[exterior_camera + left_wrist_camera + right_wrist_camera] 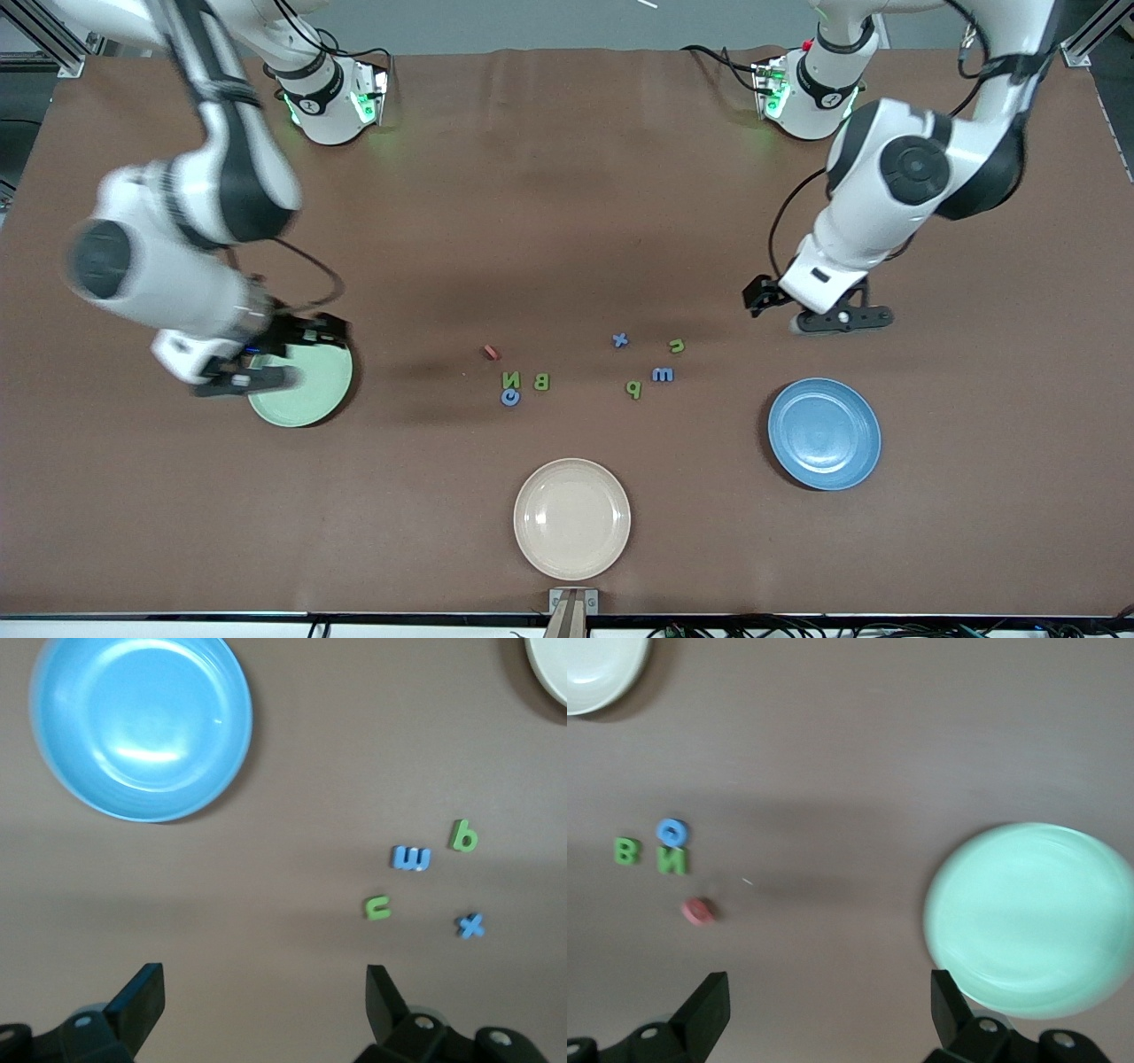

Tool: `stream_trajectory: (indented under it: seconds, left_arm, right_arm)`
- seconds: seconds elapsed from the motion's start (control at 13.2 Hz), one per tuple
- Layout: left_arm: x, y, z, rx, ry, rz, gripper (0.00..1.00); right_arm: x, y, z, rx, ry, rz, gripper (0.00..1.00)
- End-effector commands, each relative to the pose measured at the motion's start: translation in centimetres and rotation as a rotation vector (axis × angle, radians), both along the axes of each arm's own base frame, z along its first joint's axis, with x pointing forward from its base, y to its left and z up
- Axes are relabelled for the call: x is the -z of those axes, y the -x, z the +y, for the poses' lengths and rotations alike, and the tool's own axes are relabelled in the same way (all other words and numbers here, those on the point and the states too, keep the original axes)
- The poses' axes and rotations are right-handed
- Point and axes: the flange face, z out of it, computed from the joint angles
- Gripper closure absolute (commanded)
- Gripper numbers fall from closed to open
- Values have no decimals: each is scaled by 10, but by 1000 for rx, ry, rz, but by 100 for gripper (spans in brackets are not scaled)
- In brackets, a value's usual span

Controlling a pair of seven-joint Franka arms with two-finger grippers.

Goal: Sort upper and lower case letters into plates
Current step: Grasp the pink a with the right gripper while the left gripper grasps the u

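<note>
Eight small letters lie mid-table: a red one (491,353), green N (511,379), a blue round one (510,397), green B (540,382), blue x (620,339), green n (677,346), blue m (662,375), green b (633,388). The mint green plate (306,399) is toward the right arm's end and the blue plate (824,434) toward the left arm's end; both are empty. My right gripper (244,381) is open and empty over the mint plate's edge (1032,917). My left gripper (837,321) is open and empty over bare table beside the blue plate (142,726).
A cream-beige plate (571,518) sits empty near the table's front edge, nearer the front camera than the letters. The left wrist view shows m (411,858), b (463,836), n (377,907), x (471,925). The right wrist view shows B (626,850), N (673,860), the red letter (698,911).
</note>
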Motion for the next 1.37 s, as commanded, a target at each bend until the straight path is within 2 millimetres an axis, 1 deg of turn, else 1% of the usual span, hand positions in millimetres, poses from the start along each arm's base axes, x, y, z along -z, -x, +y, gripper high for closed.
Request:
stream_trajectory:
  seconds: [0.0,0.15,0.23,0.3,0.38,0.46,0.53,0.61,0.76,0.83,0.99,1.06,1.29]
  left_arm:
    - [47,4,-34,-56,57,-14,7]
    - [76,7,-57,-94,52,-15,10]
    - [91,8,-62,-104,27,-18,10]
    - [102,7,-65,-124,9,-25,11]
    - [114,7,-70,-144,-4,-29,12]
    - [125,7,-76,-157,-12,-23,13]
    - [134,11,-90,-160,-15,-19,15]
    - [142,11,-98,-177,-15,-13,17]
    - [155,8,-105,-192,-10,1,20]
    - [162,10,-110,-185,-10,11,22]
    - [175,10,-113,-165,-22,18,27]
    - [179,11,-112,-161,-26,21,28]
    - [186,12,-112,-163,-28,31,38]
  right_arm:
    - [87,4,77,-83,22,-44,0]
    - [130,16,118,-136,28,-85,0]
    - [141,19,127,-131,29,-98,0]
    - [146,22,132,-148,42,-101,3]
    - [148,26,137,-165,52,-99,7]
    - [149,28,138,-166,55,-94,8]
    - [151,32,143,-174,57,-88,8]
    - [153,34,144,-178,60,-83,9]
    - [155,39,148,-187,61,-80,9]
    - [157,41,150,-191,63,-78,9]
    - [160,44,150,-195,67,-73,10]
    - [164,50,154,-204,70,-67,11]
    - [170,56,156,-213,75,-56,17]
